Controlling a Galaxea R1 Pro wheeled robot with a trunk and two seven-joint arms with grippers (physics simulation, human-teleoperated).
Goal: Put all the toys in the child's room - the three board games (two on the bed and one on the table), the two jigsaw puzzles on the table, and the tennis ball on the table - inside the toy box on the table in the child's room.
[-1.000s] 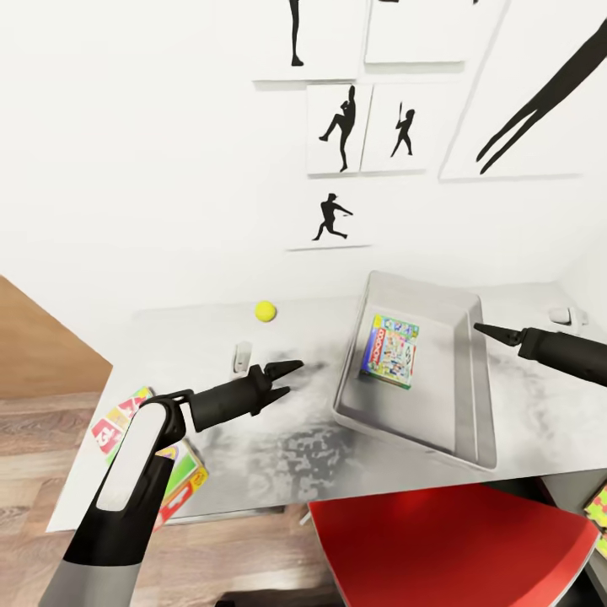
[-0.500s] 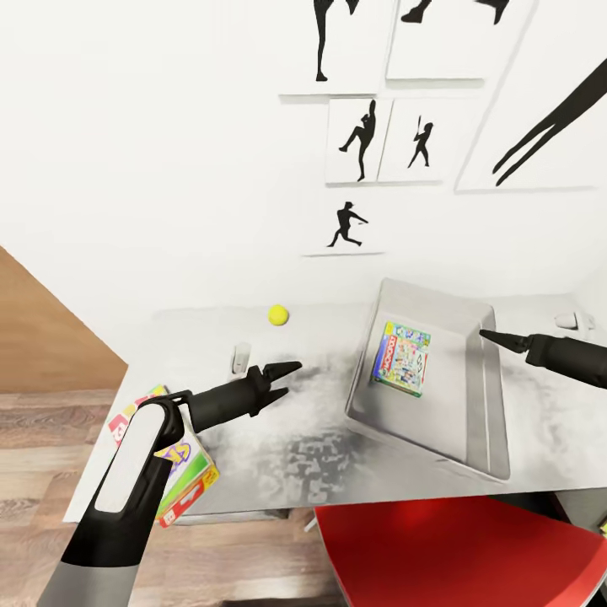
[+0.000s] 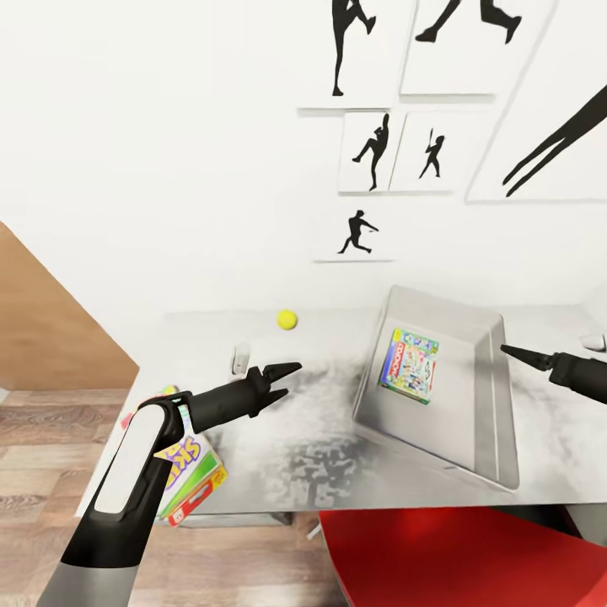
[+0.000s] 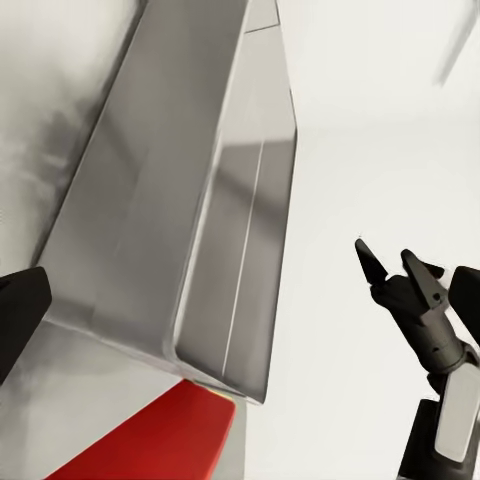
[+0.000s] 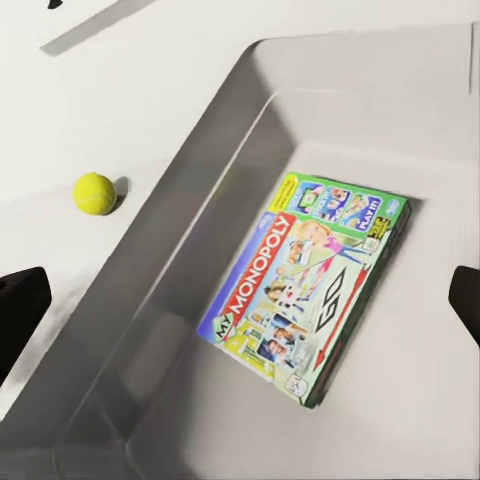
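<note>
The toy box [image 3: 489,379], a pale grey tray, sits on the table [image 3: 287,447] at the right. One green-white board game [image 3: 410,365] lies flat inside it, and the right wrist view shows its cover [image 5: 310,285]. The tennis ball [image 3: 287,319] rests near the table's back edge, left of the tray. A yellow-green board game [image 3: 192,468] lies at the table's front left corner on another flat box, partly under my left arm. My left gripper [image 3: 291,378] hovers open over the table's middle. My right gripper [image 3: 510,351] is open and empty beside the tray's right wall.
A red chair [image 3: 447,556] stands against the table's front edge, below the tray. A small white object [image 3: 242,358] stands on the table near my left gripper. A wooden panel [image 3: 51,337] is at the left. Silhouette pictures hang on the white wall.
The whole picture has shifted, so the camera has moved; table and tray now sit further right and lower. Both grippers stay open, and the board game has not moved in the tray.
</note>
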